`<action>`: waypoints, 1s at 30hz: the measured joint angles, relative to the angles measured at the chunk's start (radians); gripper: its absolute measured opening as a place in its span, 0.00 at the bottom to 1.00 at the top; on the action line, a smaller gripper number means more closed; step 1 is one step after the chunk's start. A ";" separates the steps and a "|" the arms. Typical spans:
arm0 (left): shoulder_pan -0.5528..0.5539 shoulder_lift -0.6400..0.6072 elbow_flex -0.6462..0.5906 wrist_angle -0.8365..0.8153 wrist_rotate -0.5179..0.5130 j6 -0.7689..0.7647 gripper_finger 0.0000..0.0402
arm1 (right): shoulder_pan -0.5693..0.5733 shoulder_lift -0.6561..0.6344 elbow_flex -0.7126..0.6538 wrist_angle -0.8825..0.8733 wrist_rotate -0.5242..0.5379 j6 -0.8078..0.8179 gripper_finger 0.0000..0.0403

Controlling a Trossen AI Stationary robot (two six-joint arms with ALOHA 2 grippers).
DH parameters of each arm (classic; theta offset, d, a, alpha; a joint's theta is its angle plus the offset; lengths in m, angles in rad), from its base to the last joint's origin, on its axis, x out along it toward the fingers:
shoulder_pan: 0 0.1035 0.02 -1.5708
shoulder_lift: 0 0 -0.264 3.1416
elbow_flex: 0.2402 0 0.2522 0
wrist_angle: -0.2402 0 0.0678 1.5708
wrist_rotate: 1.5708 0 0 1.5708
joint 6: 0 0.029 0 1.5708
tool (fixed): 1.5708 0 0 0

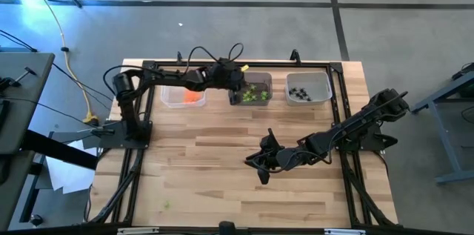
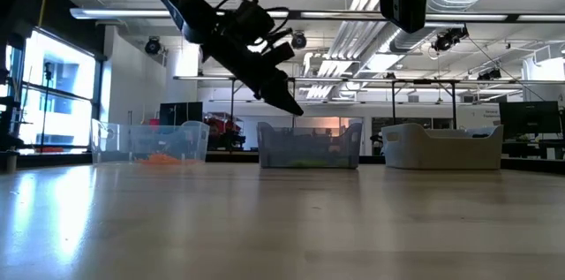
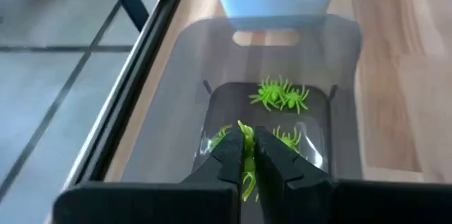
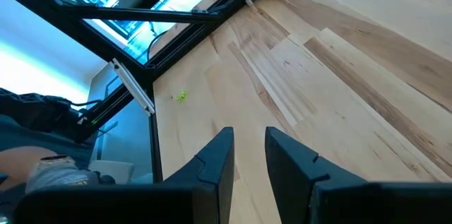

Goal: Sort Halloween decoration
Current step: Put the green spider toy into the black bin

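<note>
The left gripper (image 3: 248,155) hangs over the middle bin (image 1: 252,87), its jaws pinching a lime-green spider (image 3: 246,141). More green spiders (image 3: 280,95) lie on that bin's floor. The left-hand bin (image 1: 182,96) holds orange trinkets (image 1: 193,96) and the right-hand bin (image 1: 309,87) black spiders (image 1: 299,93) (all three bins line the table's far edge). The right gripper (image 4: 248,155) hovers high over the bare wood mid-table, jaws parted and empty. One stray green trinket (image 4: 181,96) lies near the table's front left edge.
</note>
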 joint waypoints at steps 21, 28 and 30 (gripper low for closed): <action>0.007 0.015 0.000 0.004 -0.029 -0.204 0.15 | 0.000 0.000 0.000 0.000 -0.001 0.000 0.19; 0.007 0.015 0.000 0.011 -0.001 -0.233 0.31 | 0.000 0.000 0.000 0.000 -0.001 0.000 0.19; 0.007 0.015 0.000 0.010 -0.003 -0.229 0.32 | 0.000 0.000 0.000 0.000 -0.002 0.000 0.19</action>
